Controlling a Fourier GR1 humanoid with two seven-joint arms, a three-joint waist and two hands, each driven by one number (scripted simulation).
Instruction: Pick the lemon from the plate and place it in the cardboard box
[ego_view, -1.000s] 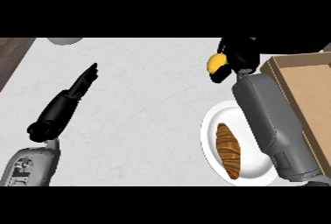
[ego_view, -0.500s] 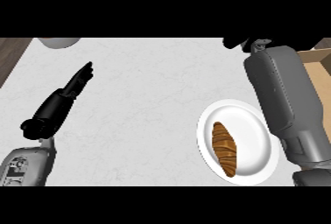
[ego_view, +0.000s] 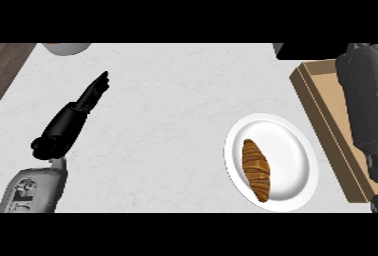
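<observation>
No lemon shows in this view. The white plate (ego_view: 289, 142) lies at the right of the counter and holds only a brown croissant (ego_view: 256, 170). Right of the plate stands the open cardboard box (ego_view: 325, 107), running along the view's right edge. My right forearm (ego_view: 362, 100) reaches up over the box. My right hand (ego_view: 314, 51) is out of view past the top edge, and what it holds is hidden. My left hand (ego_view: 87, 100) rests open at the left with its fingers straight, pointing away from me.
A grey bowl (ego_view: 66, 48) sits at the counter's far left corner, partly cut off. A strip of dark wood (ego_view: 11, 62) borders the white counter on the left.
My right arm has swung right from above the plate to over the box. The lemon seen in that hand a second ago has passed out of sight. My left hand stayed almost still.
</observation>
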